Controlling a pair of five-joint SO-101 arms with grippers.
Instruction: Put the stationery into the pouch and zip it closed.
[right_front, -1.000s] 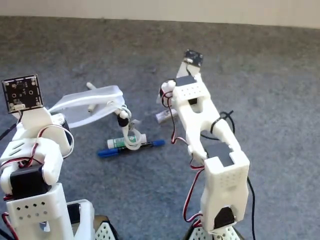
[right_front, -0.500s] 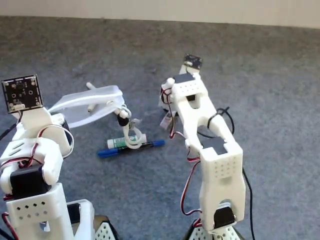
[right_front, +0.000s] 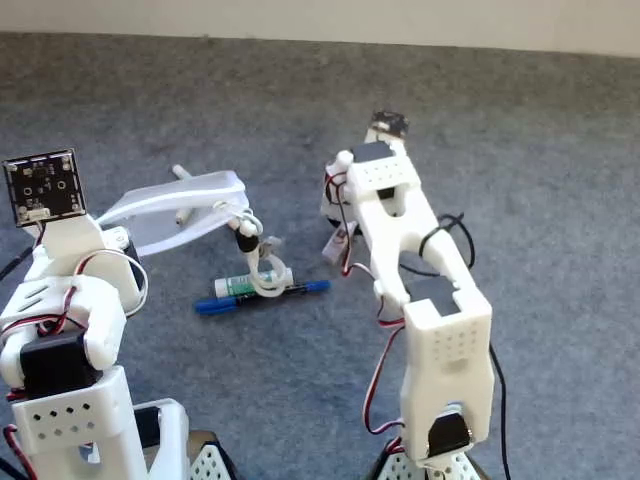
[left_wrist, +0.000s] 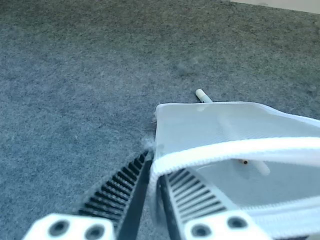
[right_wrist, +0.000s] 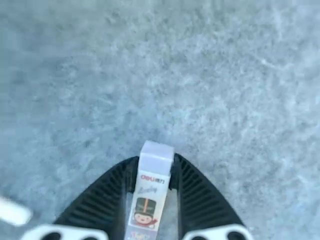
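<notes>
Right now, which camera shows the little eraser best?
The right wrist view: the eraser sits close up, pinched in the right gripper. The high view catches just a small bit of it under the arm. The left wrist view faces the pouch.

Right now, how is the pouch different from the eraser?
The pouch is big, floppy and see-through white; the eraser is a small block in a picture sleeve. A white pen shows through the pouch; the eraser is solid. Both are pinched: pouch in the shut left jaws, eraser in the shut right jaws.
</notes>
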